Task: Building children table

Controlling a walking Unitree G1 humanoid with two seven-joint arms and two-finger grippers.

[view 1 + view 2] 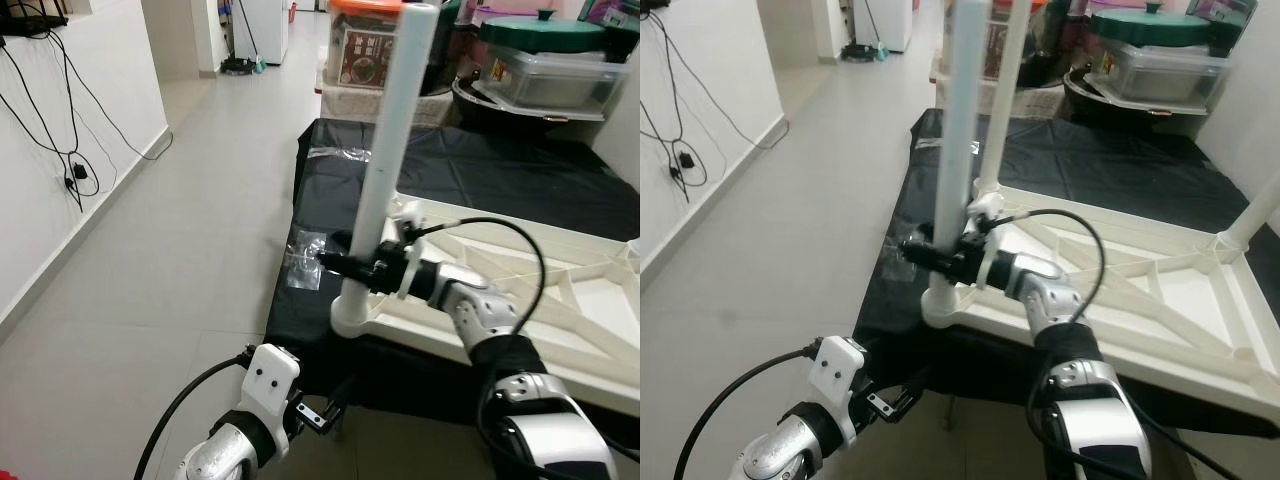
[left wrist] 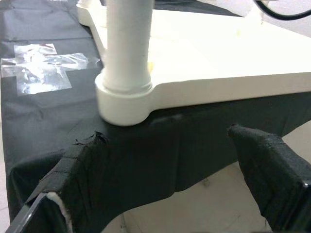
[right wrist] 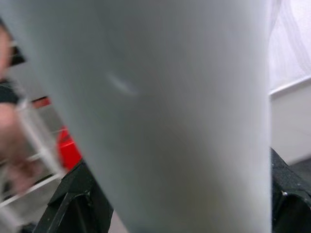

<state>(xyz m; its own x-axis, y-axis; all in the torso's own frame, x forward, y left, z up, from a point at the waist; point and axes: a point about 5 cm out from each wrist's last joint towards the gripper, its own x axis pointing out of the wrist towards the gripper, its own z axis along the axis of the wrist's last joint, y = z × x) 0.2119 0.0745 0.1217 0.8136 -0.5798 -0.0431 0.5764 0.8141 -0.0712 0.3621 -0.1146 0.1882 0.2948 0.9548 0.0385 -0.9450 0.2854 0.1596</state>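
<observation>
An upturned white children's table top [image 1: 560, 290] lies on a black-covered surface. One white leg [image 1: 390, 130] stands upright in the near-left corner socket [image 1: 350, 318]. My right gripper [image 1: 345, 265] is shut on this leg just above the socket; in the right wrist view the leg [image 3: 170, 111] sits between the black fingers [image 3: 73, 199]. My left gripper [image 1: 320, 415] hangs open in front of the front edge, facing the socket [image 2: 124, 104] from a short way off, touching nothing. Another leg [image 1: 1010, 80] stands at the far-left corner, and a third leg [image 1: 1258, 215] at the right.
Black cloth [image 1: 480, 170] covers the surface, with a clear tape patch [image 1: 305, 258] near the socket. Storage boxes and a lidded pot [image 1: 545, 60] are stacked at the back. Cables [image 1: 60, 130] hang on the left wall. Open tiled floor [image 1: 170, 250] lies to the left.
</observation>
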